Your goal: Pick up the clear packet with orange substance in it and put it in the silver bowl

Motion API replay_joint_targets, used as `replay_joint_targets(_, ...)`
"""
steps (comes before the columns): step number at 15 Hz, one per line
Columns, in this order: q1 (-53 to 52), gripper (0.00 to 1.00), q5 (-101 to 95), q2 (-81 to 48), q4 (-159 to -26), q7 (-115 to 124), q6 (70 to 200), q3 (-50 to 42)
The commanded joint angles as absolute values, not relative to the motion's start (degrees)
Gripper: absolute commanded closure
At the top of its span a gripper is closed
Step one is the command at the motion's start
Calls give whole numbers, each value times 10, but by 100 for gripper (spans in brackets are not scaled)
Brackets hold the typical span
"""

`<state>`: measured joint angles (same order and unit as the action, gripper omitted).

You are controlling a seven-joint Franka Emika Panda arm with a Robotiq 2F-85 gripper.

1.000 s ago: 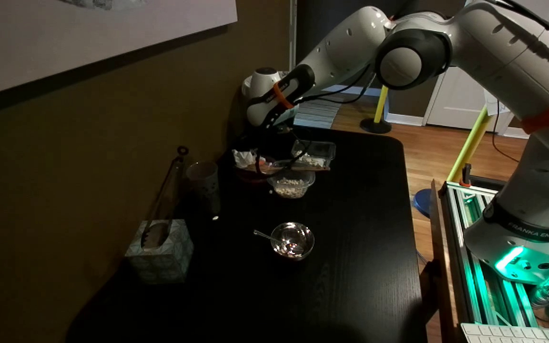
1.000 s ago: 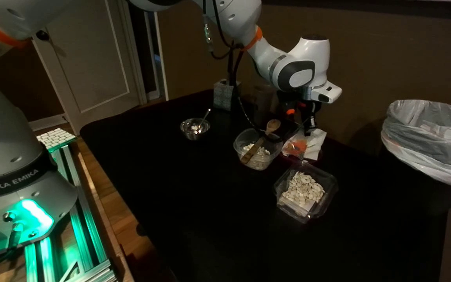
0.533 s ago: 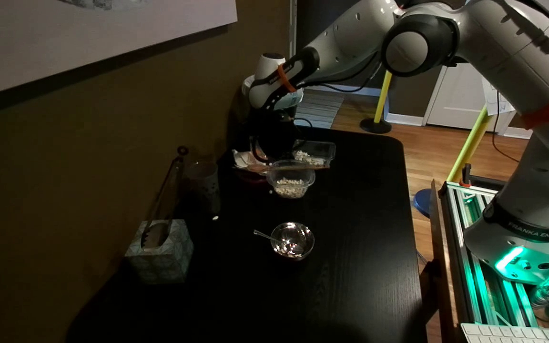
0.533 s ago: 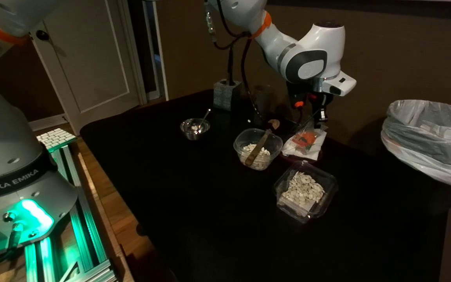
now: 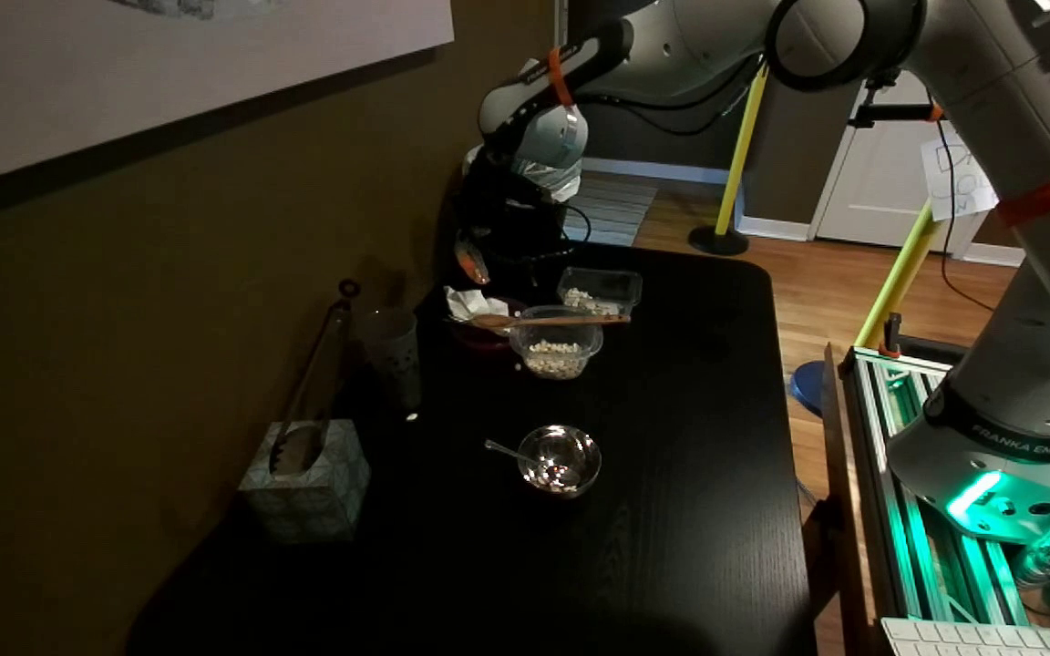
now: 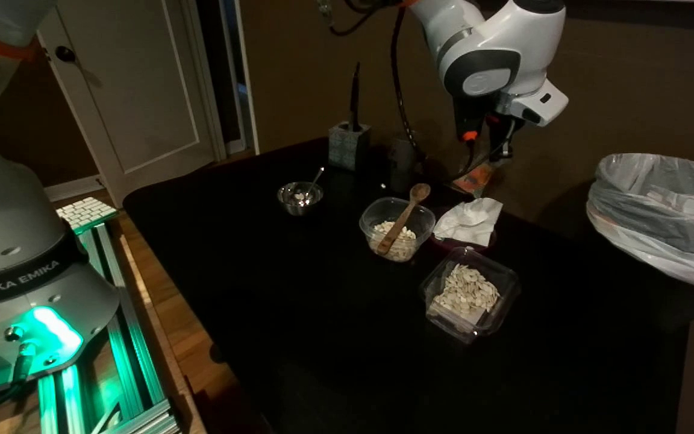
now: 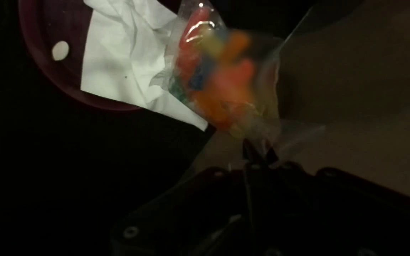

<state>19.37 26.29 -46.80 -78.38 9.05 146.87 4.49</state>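
Observation:
The clear packet with orange-red contents hangs from my gripper above the white napkin. It also shows in an exterior view below the dark hand. In the wrist view the packet fills the upper middle, and my fingertips are pinched on its clear plastic edge. The silver bowl stands upright on the black table, well apart from the gripper, with a metal spoon and some whitish bits in it. The bowl also shows in an exterior view.
A clear tub of whitish pieces has a wooden spoon across it. Beside it are a clear clamshell of seeds and a dark red dish with a napkin. A tall cup and tissue box holding tongs stand by the wall.
The arm has risen, and the packet has come up off the napkin with it and now hangs in the air. The bowl and containers have not moved.

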Motion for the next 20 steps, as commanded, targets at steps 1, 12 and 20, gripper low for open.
replay_joint_targets(1, 261, 100, 349, -398, -861, -17, 1462, 112)
replay_joint_targets(12, 333, 100, 721, -157, -1182, -412, 1232, 69)
replay_joint_targets(20, 275, 100, 723, -151, -1182, -423, 1211, 5)
